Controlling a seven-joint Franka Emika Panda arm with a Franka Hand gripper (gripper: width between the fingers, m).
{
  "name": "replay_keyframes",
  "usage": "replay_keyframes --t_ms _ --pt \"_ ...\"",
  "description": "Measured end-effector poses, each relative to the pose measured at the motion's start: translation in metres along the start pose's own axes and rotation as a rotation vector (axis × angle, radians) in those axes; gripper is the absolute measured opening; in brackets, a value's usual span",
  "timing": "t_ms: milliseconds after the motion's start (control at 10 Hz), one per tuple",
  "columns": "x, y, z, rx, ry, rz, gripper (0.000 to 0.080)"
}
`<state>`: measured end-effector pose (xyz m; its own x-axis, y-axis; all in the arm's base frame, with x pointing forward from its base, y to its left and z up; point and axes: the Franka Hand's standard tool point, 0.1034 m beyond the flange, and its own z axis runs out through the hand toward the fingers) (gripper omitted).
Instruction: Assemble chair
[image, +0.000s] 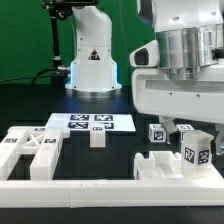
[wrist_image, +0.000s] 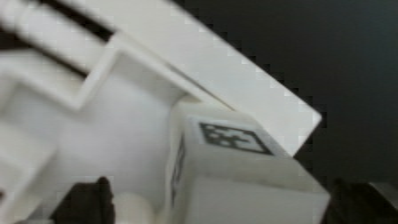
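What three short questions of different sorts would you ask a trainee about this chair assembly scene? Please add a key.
1. True or false: in the exterior view, the long white rail lies nearer the camera than the marker board.
2. Where does the notched white part lie?
A) at the exterior view's left
B) on the marker board
C) on top of the long white rail
3. Fill the gap: in the wrist view, the white block closest to the camera carries one black-and-white square ____.

Key: 1 true; 2 A; 3 tag.
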<state>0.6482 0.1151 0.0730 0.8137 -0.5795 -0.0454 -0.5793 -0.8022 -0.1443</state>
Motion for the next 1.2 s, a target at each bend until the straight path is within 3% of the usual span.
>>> replay_keyframes --t_ms 100,500,700,800,1000,1100,1200 --pt "-0.0039 -0.0033 0.0004 -0.014 -0.035 -0.159 0.0642" --pt "-0.0031 -0.0023 0.0017 -0.011 -0.028 -0.431 0.0649" --pt "-0.0032 0.0038 0.0058 -0.07 -0.014 -0.879 0.0649" --pt "-0.0038 0.0031 0.0059 -0.061 -0.014 -0.786 0.0649" --pt "-0.0036 0.0035 0.0062 -0.062 -0.013 -0.775 0.0368" --pt "-0.004 0.0031 0.0063 -0.06 -0.012 -0.706 0.0284" --pt "-0.0043 0.0028 0.0064 -0.058 -0.01 -0.62 0.0284"
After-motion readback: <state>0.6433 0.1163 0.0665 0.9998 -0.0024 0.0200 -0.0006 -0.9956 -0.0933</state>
